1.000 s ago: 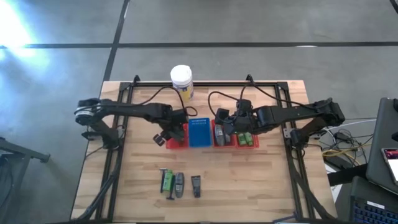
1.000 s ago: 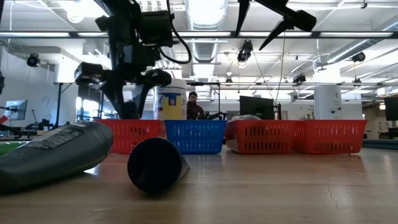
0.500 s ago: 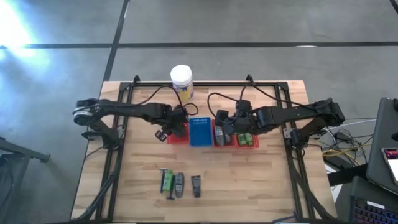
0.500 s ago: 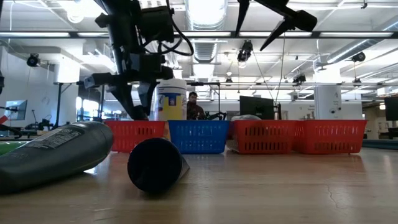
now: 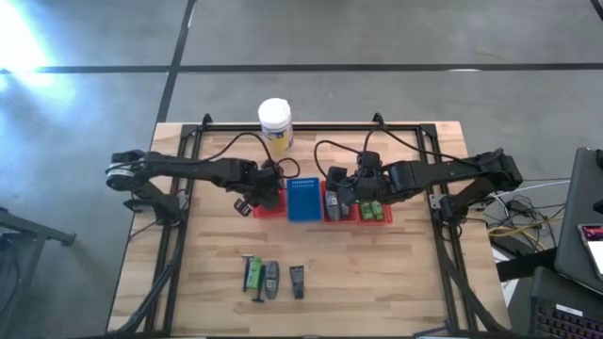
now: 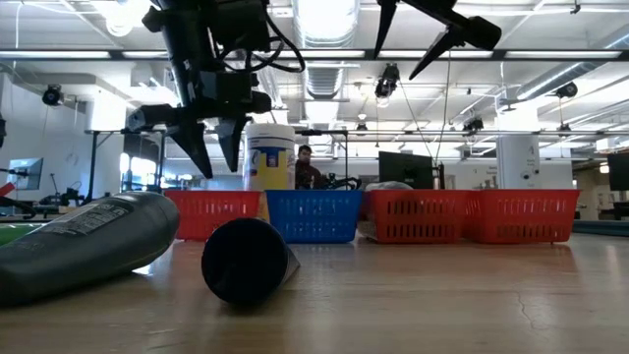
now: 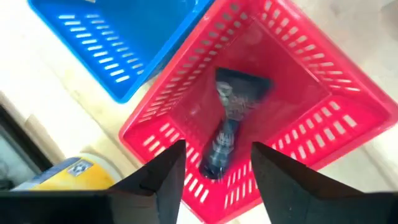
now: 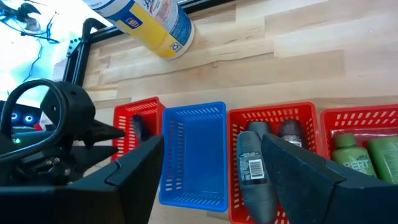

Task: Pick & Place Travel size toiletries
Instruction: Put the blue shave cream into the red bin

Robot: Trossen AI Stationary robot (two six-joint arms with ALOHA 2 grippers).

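blue basket [image 5: 303, 200]: landmark. left red basket [image 7: 261, 118] beside it: one dark tube [image 7: 227, 124] inside. left gripper [image 7: 214, 177] above that basket, released, empty. right gripper [image 8: 211, 163] above red basket right of blue basket, released, empty.

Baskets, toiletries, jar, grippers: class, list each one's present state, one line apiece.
left gripper: open, empty, above leftmost red basket.
right gripper: open, empty.
dark tube: lying in that basket.
blue basket: empty.
grey tubes: in third basket.
green bottles: in rightmost basket.
white jar: upright.
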